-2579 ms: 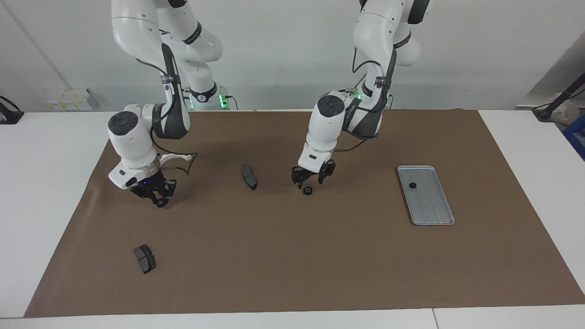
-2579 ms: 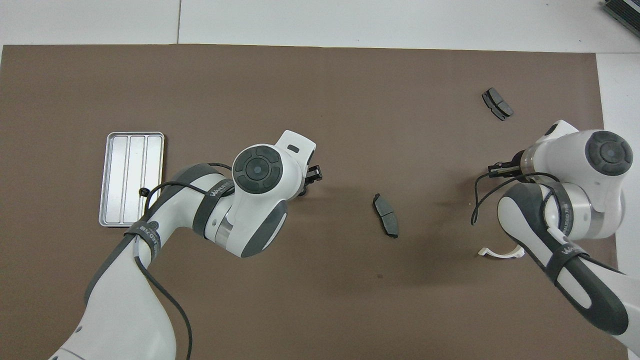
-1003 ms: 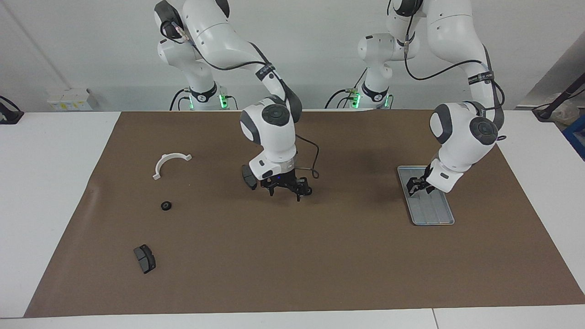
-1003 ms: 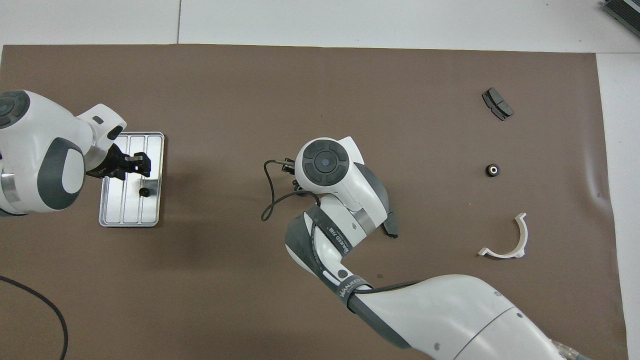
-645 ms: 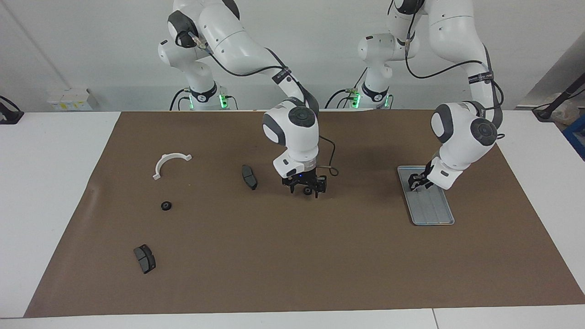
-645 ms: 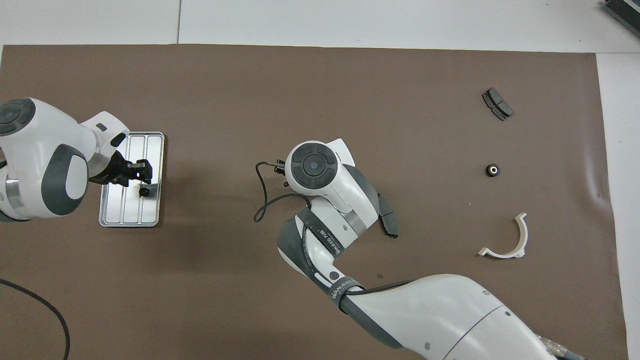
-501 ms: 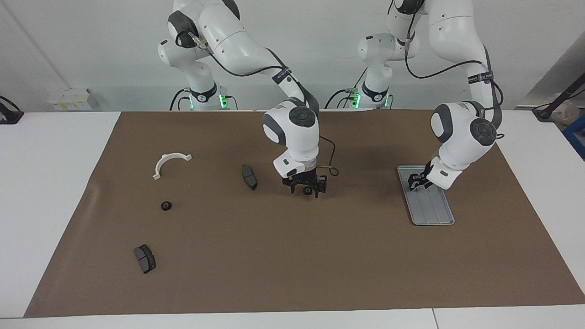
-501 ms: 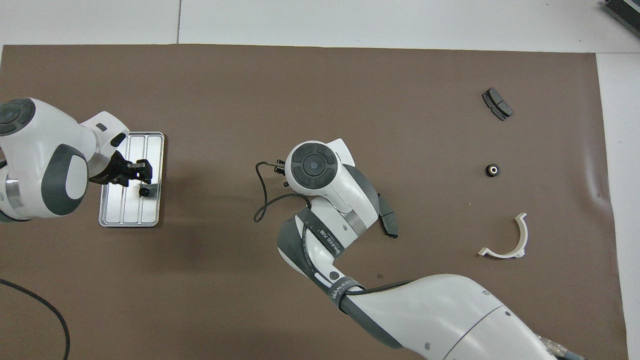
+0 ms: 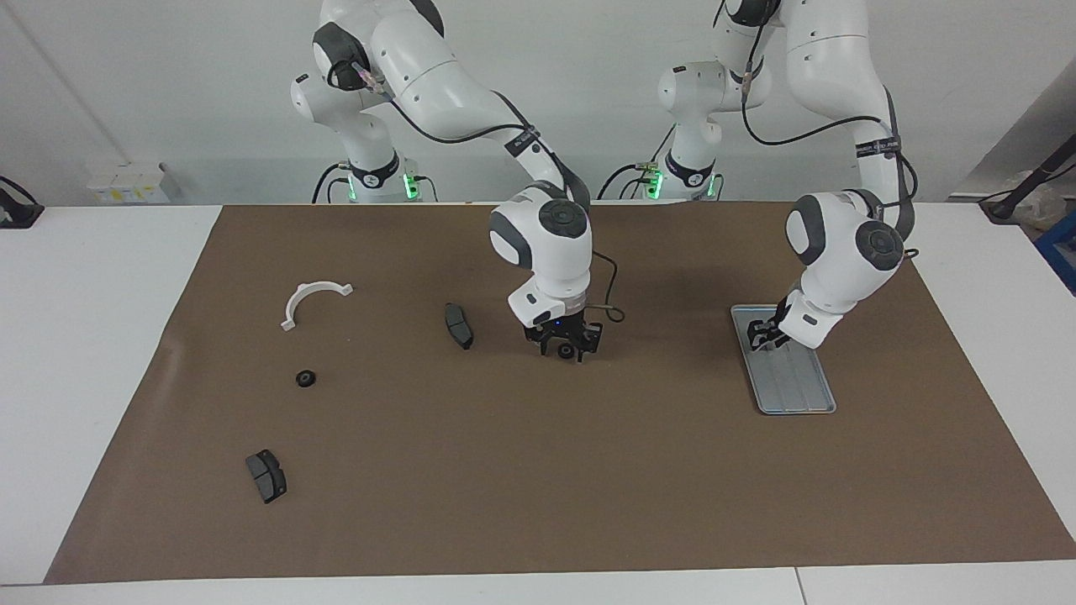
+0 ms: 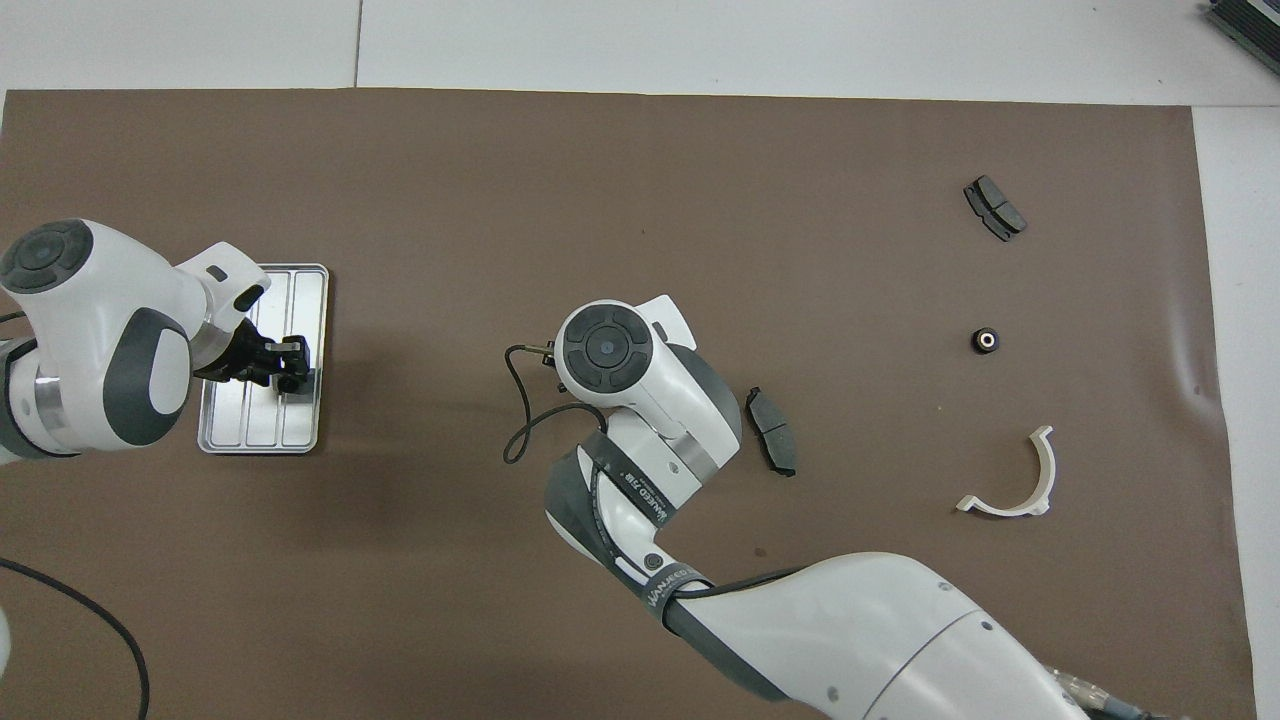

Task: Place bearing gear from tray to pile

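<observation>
Two black gears showing: one [image 9: 568, 349] lying mid-mat between right gripper [image 9: 567, 346] fingers, grip unclear; another [image 10: 986, 340] resting beside white bracket [image 9: 313, 299]. Left gripper [image 10: 290, 367] reaching into tray [image 9: 799, 388], jaw state unclear. Brake pad [image 9: 458, 325] sitting just beside right gripper.

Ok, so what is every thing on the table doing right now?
left gripper: low over the tray, at a gear; grip unclear
right gripper: low at mid-mat, at a gear; grip unclear
tray: flat on the mat
tray gear: on the tray
middle gear: at the right gripper
third gear: lying free near the bracket
bracket: lying flat
brake pads: lying apart
</observation>
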You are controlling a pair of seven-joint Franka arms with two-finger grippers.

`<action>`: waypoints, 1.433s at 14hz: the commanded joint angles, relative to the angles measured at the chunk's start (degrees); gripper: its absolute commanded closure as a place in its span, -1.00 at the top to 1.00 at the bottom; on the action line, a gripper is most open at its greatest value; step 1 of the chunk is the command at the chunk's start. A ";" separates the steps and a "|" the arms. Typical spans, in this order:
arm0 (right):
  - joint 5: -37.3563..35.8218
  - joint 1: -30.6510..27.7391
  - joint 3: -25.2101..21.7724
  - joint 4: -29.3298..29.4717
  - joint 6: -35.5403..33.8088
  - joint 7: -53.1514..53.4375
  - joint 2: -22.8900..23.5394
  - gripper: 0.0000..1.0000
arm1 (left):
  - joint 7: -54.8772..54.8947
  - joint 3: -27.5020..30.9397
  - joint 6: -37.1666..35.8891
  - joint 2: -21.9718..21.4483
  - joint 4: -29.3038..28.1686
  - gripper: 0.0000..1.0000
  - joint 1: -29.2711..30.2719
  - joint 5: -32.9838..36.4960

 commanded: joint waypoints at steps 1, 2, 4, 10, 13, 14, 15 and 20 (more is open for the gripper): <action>-1.16 0.10 -0.04 -0.26 -0.63 1.21 -0.31 -0.74 | 0.76 -0.31 1.60 -1.94 -2.59 -0.19 0.57 0.50; -1.15 0.10 -0.13 0.09 -1.07 1.21 -0.40 -0.94 | 0.76 -0.31 1.60 -1.94 -2.59 -0.22 0.57 0.50; -1.24 -0.07 -0.13 2.27 -3.78 1.12 -0.57 -1.00 | 0.76 -0.31 1.68 -1.94 -2.59 -0.29 0.57 0.50; -1.16 -8.40 -0.13 -7.43 -4.06 -10.36 -9.34 -1.00 | 1.20 -0.31 1.60 -1.94 -2.50 -0.52 0.57 0.50; -0.19 -14.73 -0.04 -17.29 -3.97 -21.08 -16.47 -1.00 | 1.20 -0.31 1.60 -1.94 -2.50 -0.60 0.57 0.50; -0.19 -16.23 -0.04 -18.88 -3.97 -23.38 -17.44 -1.00 | 1.20 -0.31 1.60 -1.94 -2.50 -0.62 0.57 0.50; -0.19 -17.11 -0.04 -20.03 -3.97 -25.14 -17.97 -1.00 | 1.20 -0.31 1.60 -1.85 -2.50 -0.67 0.57 0.50; 2.43 -24.06 -0.04 -25.83 -3.79 -39.63 -20.70 -0.86 | 0.15 -0.40 0.46 0.69 5.30 -0.75 0.13 0.50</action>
